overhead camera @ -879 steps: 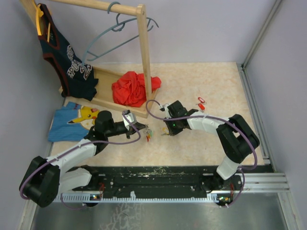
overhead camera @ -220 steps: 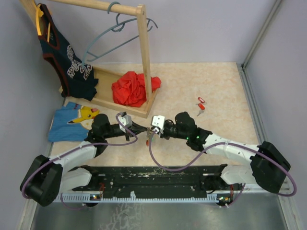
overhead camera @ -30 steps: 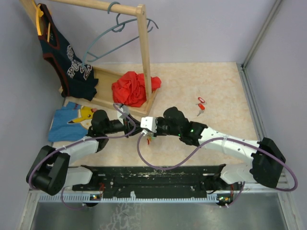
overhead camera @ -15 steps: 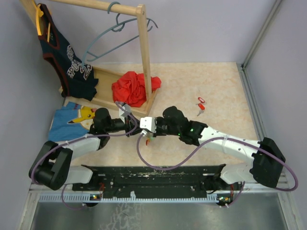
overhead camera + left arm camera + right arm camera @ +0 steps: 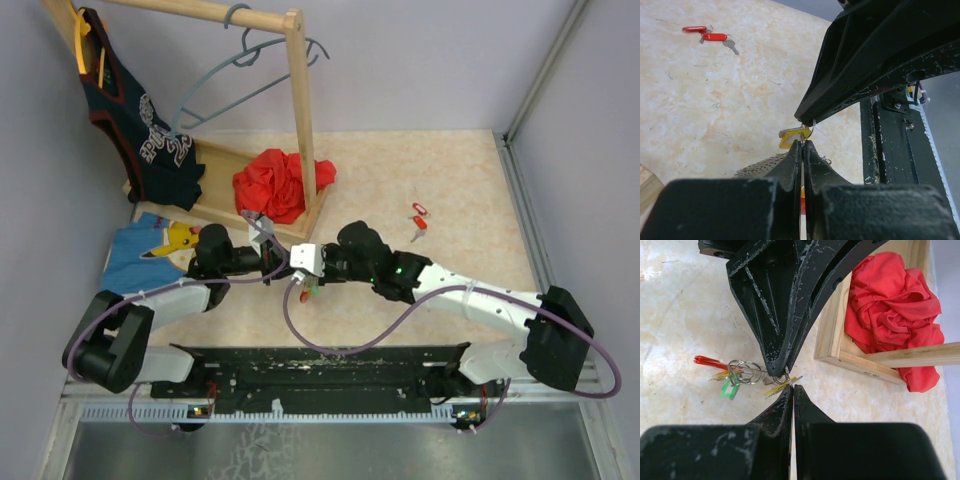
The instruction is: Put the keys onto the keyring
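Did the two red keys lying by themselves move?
No. The red keys lie in the same spot right of the wooden rack as before.

Lilac-grey walls (image 5: 420, 60) enclose a beige marbled desk (image 5: 430, 170) under soft, even light. At the back left stands a wooden clothes rack (image 5: 297, 100), with a grey-blue hanger (image 5: 247, 57) and a dark jersey (image 5: 140, 130) hanging from it. A red cloth (image 5: 272, 185) lies crumpled on its base, and a blue shirt (image 5: 140, 258) lies flat beside it.
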`<state>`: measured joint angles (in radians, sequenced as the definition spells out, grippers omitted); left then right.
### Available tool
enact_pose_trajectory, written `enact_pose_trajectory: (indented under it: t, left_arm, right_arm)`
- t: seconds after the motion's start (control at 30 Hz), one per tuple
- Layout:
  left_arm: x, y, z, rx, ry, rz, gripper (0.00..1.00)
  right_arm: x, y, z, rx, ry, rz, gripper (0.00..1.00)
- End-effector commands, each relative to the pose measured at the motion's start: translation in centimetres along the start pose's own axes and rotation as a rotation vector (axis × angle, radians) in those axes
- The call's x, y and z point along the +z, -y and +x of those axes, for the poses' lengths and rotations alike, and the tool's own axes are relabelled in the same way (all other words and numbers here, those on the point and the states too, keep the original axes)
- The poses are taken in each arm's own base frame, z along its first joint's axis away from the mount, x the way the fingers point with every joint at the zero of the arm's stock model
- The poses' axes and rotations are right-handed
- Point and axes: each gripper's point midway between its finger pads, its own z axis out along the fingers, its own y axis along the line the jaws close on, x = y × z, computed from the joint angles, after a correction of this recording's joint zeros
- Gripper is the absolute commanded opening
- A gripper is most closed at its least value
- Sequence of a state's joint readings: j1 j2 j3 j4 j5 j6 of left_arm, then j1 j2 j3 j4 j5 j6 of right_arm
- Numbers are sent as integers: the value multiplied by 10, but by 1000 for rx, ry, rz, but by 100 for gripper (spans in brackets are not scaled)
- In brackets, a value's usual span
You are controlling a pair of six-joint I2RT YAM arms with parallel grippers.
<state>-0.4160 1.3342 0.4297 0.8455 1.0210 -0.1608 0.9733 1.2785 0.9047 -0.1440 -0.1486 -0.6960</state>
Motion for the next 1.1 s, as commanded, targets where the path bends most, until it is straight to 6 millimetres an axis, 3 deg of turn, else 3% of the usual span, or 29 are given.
enact_pose_trajectory:
  t: [0.0,0.23,0.53,0.63,0.77,0.93,1.07]
  left_arm:
    - [-1,4,-16,61,39,15,1]
    - [-4,4,-21,79,59,-13,1]
    - [-5,5,-25,83,86,-15,1]
    - [-5,5,-25,88,89,-16,1]
    - [-6,4,-25,90,88,-27,1]
    - [-6,5,-24,96,83,-21,1]
    - [-6,8,-23,108,76,-4,1]
  right_arm:
    - [-6,6,-1,12,-6,53,0]
    - [-4,-11,17,56,-28,17,0]
    - [8,-27,9,88,35,-69,0]
    - [8,-25,8,101,47,-45,0]
    - [-7,-11,5,108,89,55,0]
    - [-14,-7,7,131,109,80,21]
    - [-14,-5,2,158,165,54,26]
